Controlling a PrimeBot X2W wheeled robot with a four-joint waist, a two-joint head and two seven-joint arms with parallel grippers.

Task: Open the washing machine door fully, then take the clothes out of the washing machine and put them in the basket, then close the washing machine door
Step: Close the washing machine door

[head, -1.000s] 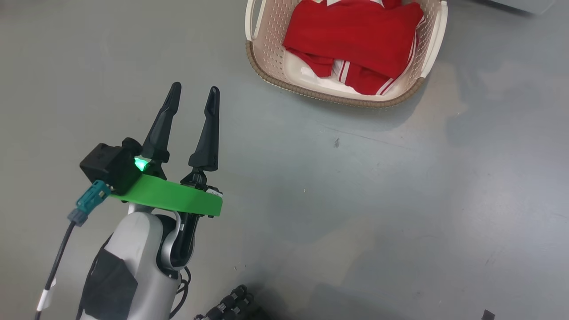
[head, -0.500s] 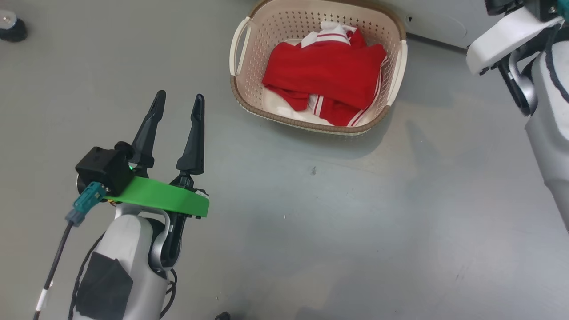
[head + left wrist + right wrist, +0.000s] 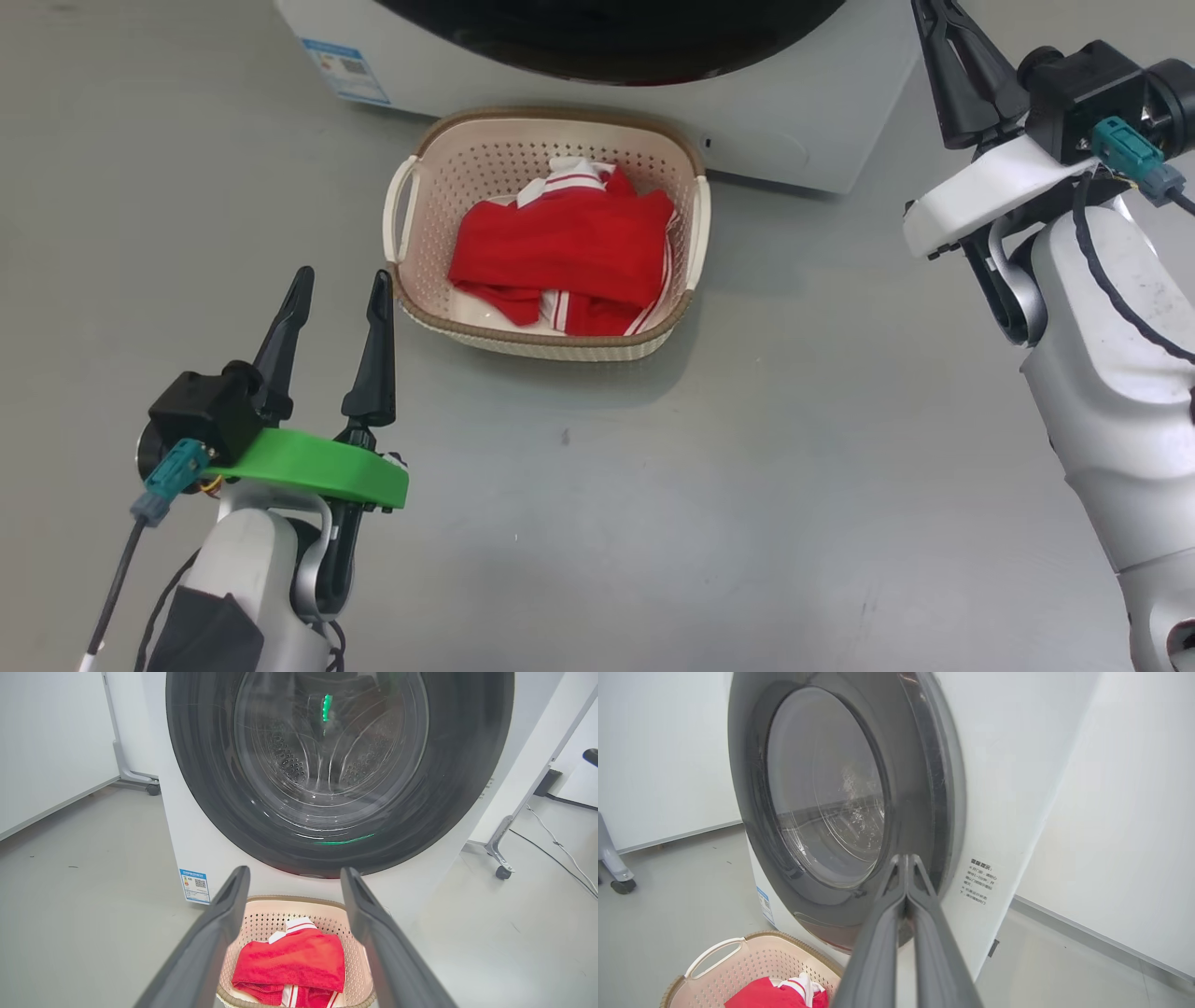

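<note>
Basket [image 3: 551,349] of clothes [image 3: 560,247] before washing machine [image 3: 794,121], left claw [image 3: 341,275] spread, right claw [image 3: 905,858] pressed together

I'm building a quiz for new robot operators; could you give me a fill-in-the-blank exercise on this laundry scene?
1. The basket holds ____ clothes.
2. The washing machine door is ____.
3. The left tool is open, while the right tool is ____.
Missing words: red; closed; shut.
</note>
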